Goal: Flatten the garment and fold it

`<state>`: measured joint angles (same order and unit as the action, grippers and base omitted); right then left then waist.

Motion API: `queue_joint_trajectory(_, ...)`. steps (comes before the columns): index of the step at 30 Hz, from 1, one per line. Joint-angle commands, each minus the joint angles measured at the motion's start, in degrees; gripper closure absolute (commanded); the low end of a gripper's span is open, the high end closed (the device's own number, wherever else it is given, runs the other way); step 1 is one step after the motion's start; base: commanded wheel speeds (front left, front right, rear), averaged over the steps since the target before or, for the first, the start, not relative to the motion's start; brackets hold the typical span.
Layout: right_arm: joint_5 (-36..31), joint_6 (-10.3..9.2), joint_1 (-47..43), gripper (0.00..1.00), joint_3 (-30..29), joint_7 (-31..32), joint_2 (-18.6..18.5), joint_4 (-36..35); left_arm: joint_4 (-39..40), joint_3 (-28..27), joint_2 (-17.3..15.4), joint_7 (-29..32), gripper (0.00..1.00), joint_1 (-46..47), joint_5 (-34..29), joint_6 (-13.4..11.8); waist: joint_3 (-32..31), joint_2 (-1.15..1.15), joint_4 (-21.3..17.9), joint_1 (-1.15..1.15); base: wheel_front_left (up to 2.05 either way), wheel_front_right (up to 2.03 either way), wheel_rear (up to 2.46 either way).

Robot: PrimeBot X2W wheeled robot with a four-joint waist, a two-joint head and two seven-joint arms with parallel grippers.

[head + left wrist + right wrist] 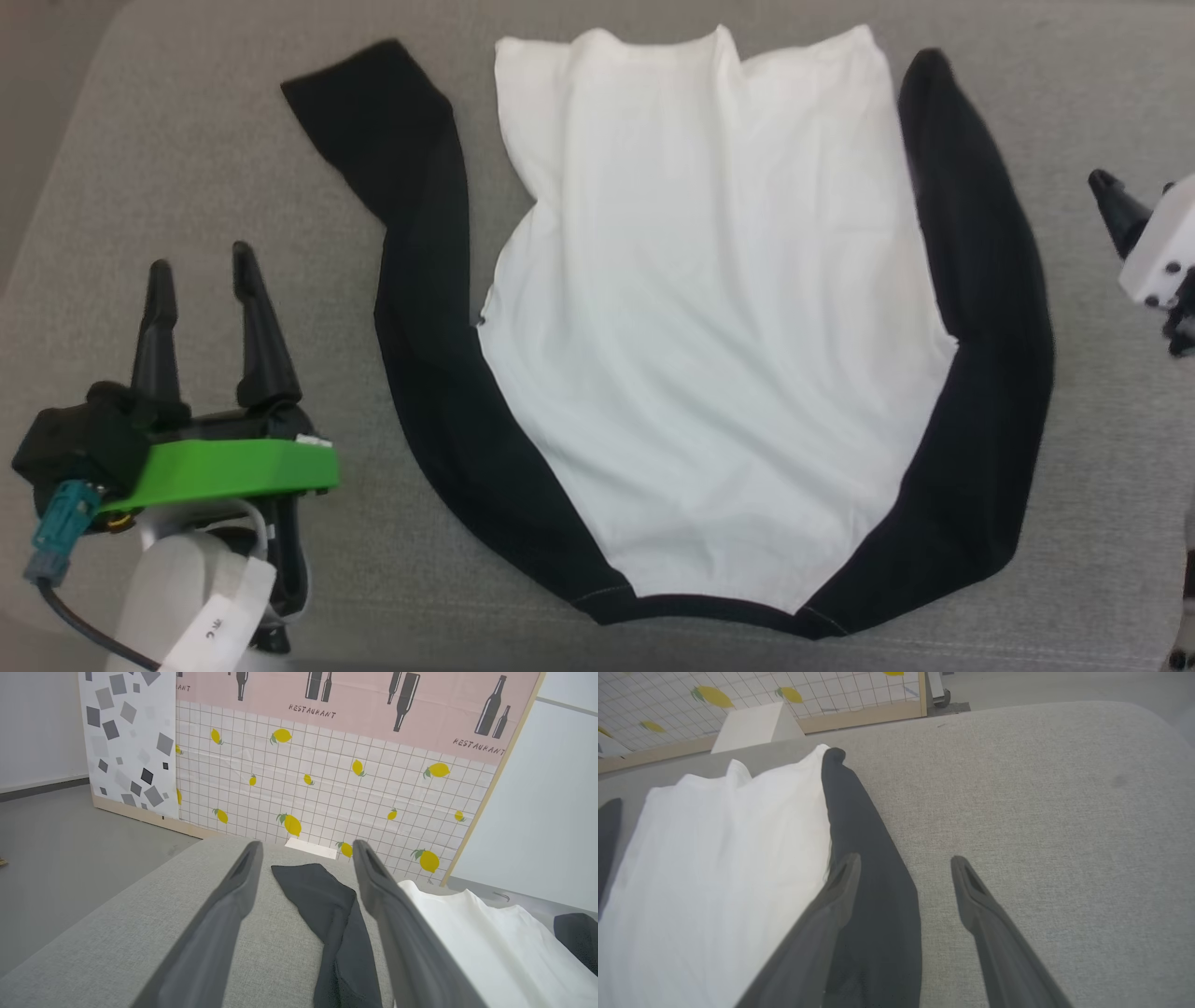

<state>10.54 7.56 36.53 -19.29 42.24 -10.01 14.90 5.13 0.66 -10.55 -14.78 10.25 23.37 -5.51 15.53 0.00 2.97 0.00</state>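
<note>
Two grippers, the left gripper (198,266) and the right gripper (903,861), were held apart and empty beside the sports shirt (709,317), spread flat on the grey cushion (187,168); a lemon-patterned panel (327,784) stood behind.

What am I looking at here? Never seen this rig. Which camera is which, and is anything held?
It is a two-armed robot. The head view looks down from its head; the other two look along each arm's own fingers. A shirt, white with black sleeves, lies spread on a grey cushion. The left gripper sits beside the shirt's left sleeve, fingers apart. The right gripper hangs over the other sleeve's edge, also open. Neither holds anything. Behind stands a printed backdrop with lemons.
</note>
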Motion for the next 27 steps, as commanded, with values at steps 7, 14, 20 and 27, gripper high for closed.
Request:
queue_joint_trajectory(7, -8.9, -0.08, 7.8, 0.0, 1.6, -0.6, -1.9, 10.4, 0.2, -2.0, 4.8, -0.2, 0.0, 2.8, -4.0, 4.6, 11.6, 0.0, 4.7, 0.0, 0.0, 0.0, 0.0)
queue_joint_trajectory(14, -12.0, -0.08, 8.5, 0.0, 4.3, -0.4, -2.0, 17.7, -1.6, -3.0, 6.8, -0.2, 0.0, 3.7, -5.6, 7.6, 12.8, 0.0, 5.1, 0.0, 0.0, 0.0, 0.0)
queue_joint_trajectory(20, -10.6, -0.08, 8.5, 1.0, 1.7, 1.0, -1.5, 20.6, -3.6, -3.3, 7.4, -0.2, 0.0, 4.0, -6.1, 9.0, 10.1, 0.0, 4.3, 0.0, 0.0, 0.0, 0.0)
queue_joint_trajectory(27, -4.1, -0.08, 7.0, 1.0, -3.7, -5.0, -2.8, 16.6, -5.7, -3.6, 7.6, -0.2, 0.0, 2.4, -6.1, 10.0, 3.0, 0.0, 2.6, 0.0, 0.0, 0.0, 0.0)
